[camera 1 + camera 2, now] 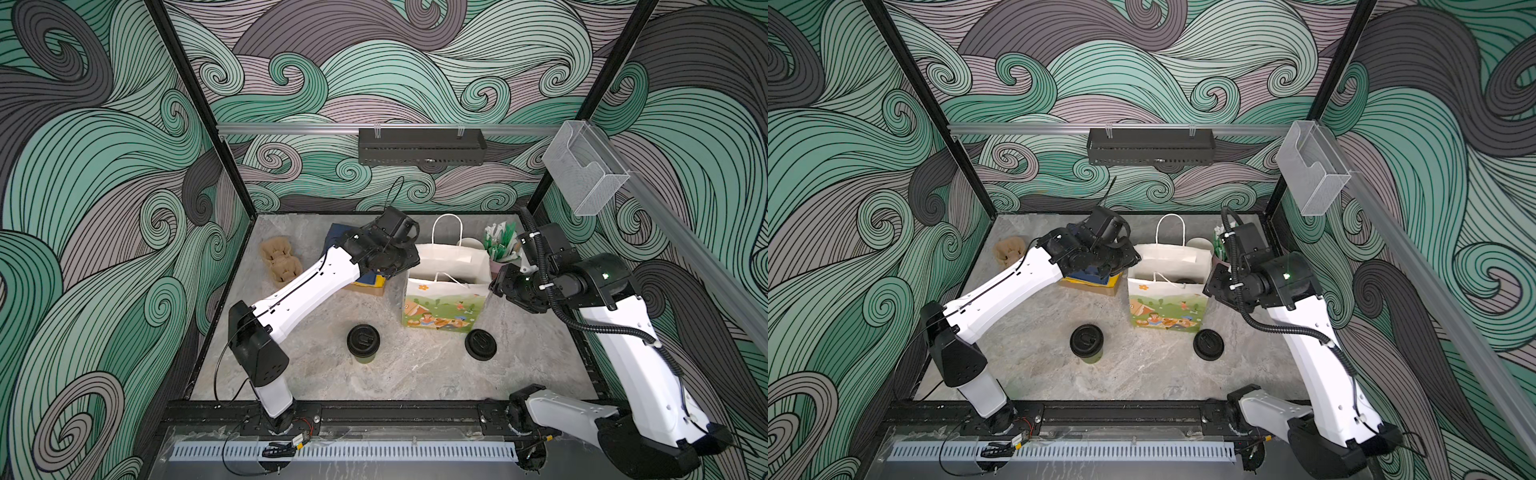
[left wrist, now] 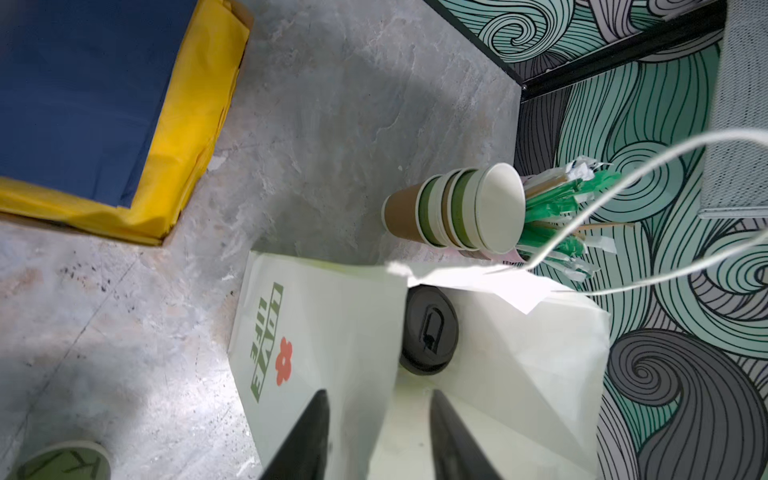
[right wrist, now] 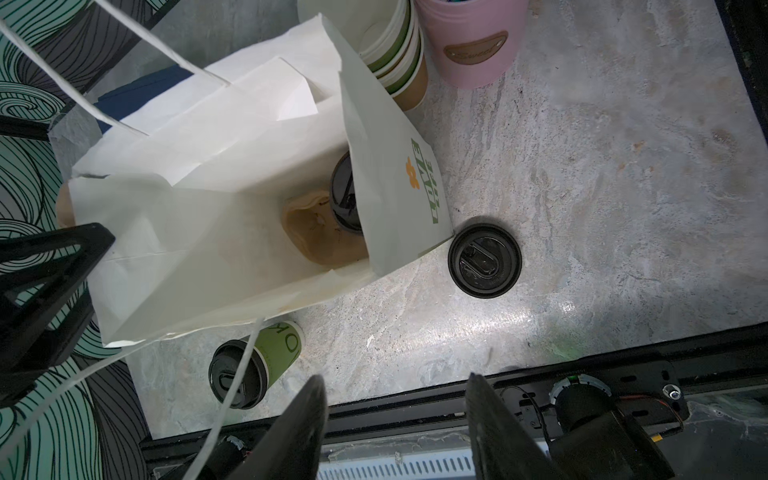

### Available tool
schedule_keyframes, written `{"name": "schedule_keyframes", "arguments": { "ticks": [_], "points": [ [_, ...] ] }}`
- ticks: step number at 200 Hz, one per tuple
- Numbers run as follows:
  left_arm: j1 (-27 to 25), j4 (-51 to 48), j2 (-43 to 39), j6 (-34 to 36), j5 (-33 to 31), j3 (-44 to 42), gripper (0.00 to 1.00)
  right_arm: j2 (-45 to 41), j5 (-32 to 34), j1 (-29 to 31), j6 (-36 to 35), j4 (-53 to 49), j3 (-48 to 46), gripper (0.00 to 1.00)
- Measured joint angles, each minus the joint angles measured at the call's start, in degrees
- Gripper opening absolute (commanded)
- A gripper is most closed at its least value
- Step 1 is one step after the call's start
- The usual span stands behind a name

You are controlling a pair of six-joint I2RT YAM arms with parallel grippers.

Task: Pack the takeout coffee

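Grey marbled tabletop (image 1: 415, 374). On it:
- printed paper bag (image 1: 444, 307), upright, centre
- lidded cup (image 1: 363, 340), front-left of the bag
- black lid (image 1: 481, 343), apparently cupless, near the bag's front-right corner
- pulp carriers (image 1: 281, 259) and box of blue-yellow paper (image 1: 370, 284), rear-left
- cup stack (image 2: 457, 208) and pink holder (image 3: 473, 41), rear-right

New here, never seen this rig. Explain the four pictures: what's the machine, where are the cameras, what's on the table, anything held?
A robot: a left arm and a right arm, each ending in a two-fingered pincer. Two pictures look down from overhead; two come from a camera on each wrist. On the table stands an open paper bag; one lidded coffee cup sits inside on a cardboard carrier. A second lidded cup stands in front, a loose black lid nearby, stacked lidless cups behind. The left pincer and right pincer are both open, holding nothing.
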Motion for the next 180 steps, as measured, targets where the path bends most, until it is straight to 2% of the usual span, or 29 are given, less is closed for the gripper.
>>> {"name": "schedule_keyframes", "arguments": {
  "ticks": [23, 46, 64, 83, 109, 141, 180],
  "points": [
    [-0.33, 0.68, -2.40, 3.04, -4.07, -0.66, 0.67, -0.13, 0.02, -0.02, 0.07, 0.02, -0.04, 0.56],
    [1.95, 2.86, -4.68, 13.25, -3.15, 0.22, 0.70, -0.90, 0.02, -0.02, 0.39, 0.04, -0.87, 0.56],
    [4.98, 3.30, -3.30, 23.61, 3.98, 5.01, 0.70, -1.68, 0.00, -0.02, 0.68, 0.00, -1.68, 0.56],
    [7.34, 1.20, 1.92, 35.23, 12.92, 13.86, 0.70, -2.08, -0.09, -0.02, 0.94, 0.02, -2.10, 0.56],
    [7.87, -2.54, 9.55, 47.84, 19.65, 22.01, 0.71, -2.12, -0.50, -0.02, 1.07, 0.04, -2.21, 0.56],
    [8.26, -5.57, 16.85, 56.33, 23.54, 25.99, 0.72, -2.12, -0.79, -0.02, 1.07, 0.02, -2.27, 0.56],
    [9.05, -7.13, 22.93, 61.42, 28.44, 30.62, 0.67, -3.26, -1.07, -0.02, 1.07, -0.09, -4.33, 0.56]
  ]
}}
